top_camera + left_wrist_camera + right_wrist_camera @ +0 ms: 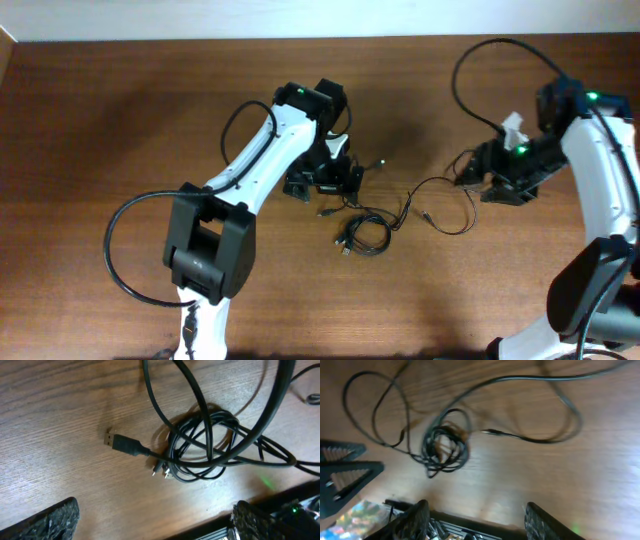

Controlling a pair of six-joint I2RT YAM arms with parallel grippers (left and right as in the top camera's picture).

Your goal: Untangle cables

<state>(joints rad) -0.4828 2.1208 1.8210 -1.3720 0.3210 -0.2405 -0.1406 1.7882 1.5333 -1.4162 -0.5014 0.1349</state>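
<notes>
Brown wood-grain table (120,120) carries the cables (362,232) near its middle: a small tight coil of thin black cord with plug ends poking out, one USB plug (122,444) lying free just beside it, and a loose strand looping off toward the right arm. Above the coil hovers the left gripper (325,182), while the right gripper (497,182) sits near the far end of that strand; both have their jaws spread with nothing between them. The step looks like choosing a fresh hold mid-untangling: next, one gripper should pinch a free plug end while the other pins the coil, then draw apart gently so the knot does not tighten.
</notes>
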